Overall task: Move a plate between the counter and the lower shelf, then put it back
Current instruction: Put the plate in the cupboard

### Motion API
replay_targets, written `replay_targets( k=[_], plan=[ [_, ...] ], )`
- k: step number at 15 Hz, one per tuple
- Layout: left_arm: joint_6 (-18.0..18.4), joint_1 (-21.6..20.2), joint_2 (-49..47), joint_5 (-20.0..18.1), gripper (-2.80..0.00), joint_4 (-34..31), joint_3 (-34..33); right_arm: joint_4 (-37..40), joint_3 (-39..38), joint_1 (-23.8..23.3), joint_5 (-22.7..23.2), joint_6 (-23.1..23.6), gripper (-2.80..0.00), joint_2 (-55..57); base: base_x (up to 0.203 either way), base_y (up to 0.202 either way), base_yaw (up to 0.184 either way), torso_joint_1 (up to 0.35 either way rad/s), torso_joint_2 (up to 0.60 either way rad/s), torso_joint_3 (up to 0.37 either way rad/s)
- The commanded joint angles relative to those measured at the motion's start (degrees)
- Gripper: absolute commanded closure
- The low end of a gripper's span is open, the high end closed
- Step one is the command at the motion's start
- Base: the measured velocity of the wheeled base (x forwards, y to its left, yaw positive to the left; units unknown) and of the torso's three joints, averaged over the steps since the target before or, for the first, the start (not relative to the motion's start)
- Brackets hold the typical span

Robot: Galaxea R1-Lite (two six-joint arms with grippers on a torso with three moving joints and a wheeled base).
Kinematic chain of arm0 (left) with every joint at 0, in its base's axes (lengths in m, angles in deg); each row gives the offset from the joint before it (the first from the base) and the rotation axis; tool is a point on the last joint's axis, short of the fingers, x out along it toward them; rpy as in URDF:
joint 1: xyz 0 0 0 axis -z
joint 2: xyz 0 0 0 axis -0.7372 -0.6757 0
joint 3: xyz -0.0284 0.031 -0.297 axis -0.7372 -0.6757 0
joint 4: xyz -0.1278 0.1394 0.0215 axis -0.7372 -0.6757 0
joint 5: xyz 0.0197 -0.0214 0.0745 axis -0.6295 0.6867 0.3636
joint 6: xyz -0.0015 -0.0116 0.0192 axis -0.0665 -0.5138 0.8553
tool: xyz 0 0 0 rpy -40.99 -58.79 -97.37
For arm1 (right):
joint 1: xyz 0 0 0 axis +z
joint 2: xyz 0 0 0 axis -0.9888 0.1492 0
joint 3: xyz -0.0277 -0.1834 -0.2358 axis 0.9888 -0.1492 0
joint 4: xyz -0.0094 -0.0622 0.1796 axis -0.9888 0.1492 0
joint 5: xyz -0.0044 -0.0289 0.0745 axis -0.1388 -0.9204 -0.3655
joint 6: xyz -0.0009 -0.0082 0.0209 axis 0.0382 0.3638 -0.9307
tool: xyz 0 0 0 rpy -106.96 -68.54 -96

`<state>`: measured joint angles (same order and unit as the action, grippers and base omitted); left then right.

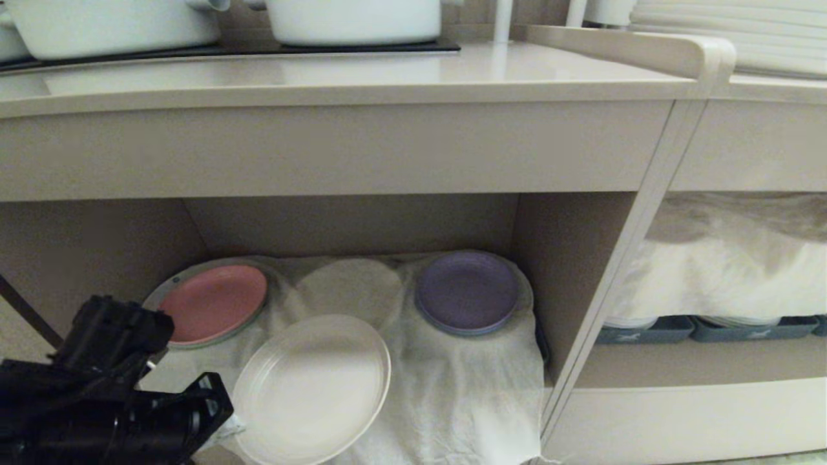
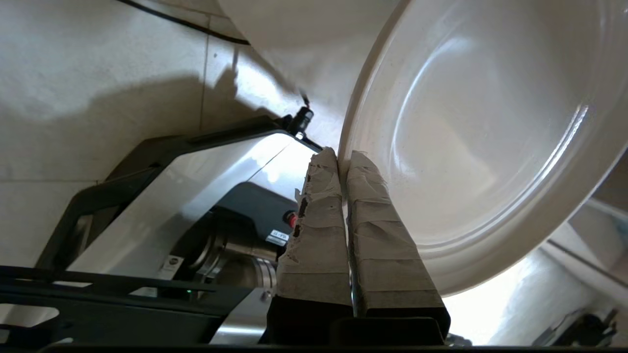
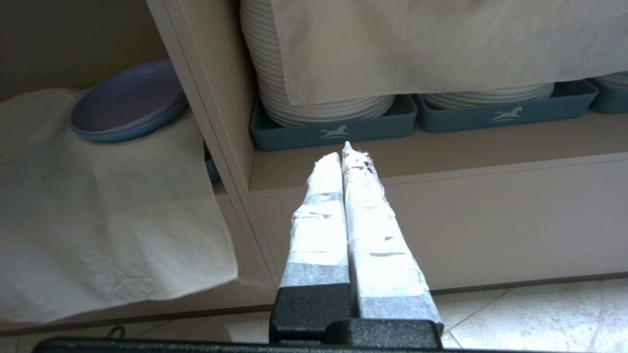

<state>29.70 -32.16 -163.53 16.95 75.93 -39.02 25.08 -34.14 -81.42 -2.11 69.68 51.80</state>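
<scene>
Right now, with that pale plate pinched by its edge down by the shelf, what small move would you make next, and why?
Probably lift it a little higher and carry it up toward the counter. The left pincer is shut on the rim of the plate, which is tilted in front of the white cloth of the lower shelf, beside the pink plate.

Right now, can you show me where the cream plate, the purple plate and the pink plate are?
cream plate (image 1: 313, 387), head view, middle of its flat face.
purple plate (image 1: 466, 290), head view, centre of its top.
pink plate (image 1: 216, 302), head view, centre of its top.
</scene>
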Motion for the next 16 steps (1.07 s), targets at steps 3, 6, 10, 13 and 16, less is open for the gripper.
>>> replay_targets(
  k=[3,6,10,13,16],
  plan=[
    [-0.6,-1.1,-5.1,0.0,0.0,0.0,3.3,0.0,0.0,0.0,0.0,0.0,0.0,0.0,0.0,0.0,0.0,0.0,0.0,0.0],
    [-0.6,-1.6,-7.5,-0.2,0.0,0.0,6.7,0.1,0.0,0.0,0.0,0.0,0.0,0.0,0.0,0.0,0.0,0.0,0.0,0.0],
    [-2.3,-2.3,-12.4,-0.6,0.0,0.1,11.0,0.0,0.0,0.0,0.0,0.0,0.0,0.0,0.0,0.0,0.0,0.0,0.0,0.0],
    [-6.7,-2.2,-14.9,-1.1,0.0,1.6,13.0,0.1,0.0,0.0,0.0,0.0,0.0,0.0,0.0,0.0,0.0,0.0,0.0,0.0],
    [-8.0,-2.3,-16.3,-1.3,0.0,5.2,12.8,0.0,0.0,0.0,0.0,0.0,0.0,0.0,0.0,0.0,0.0,0.0,0.0,0.0]
  ],
)
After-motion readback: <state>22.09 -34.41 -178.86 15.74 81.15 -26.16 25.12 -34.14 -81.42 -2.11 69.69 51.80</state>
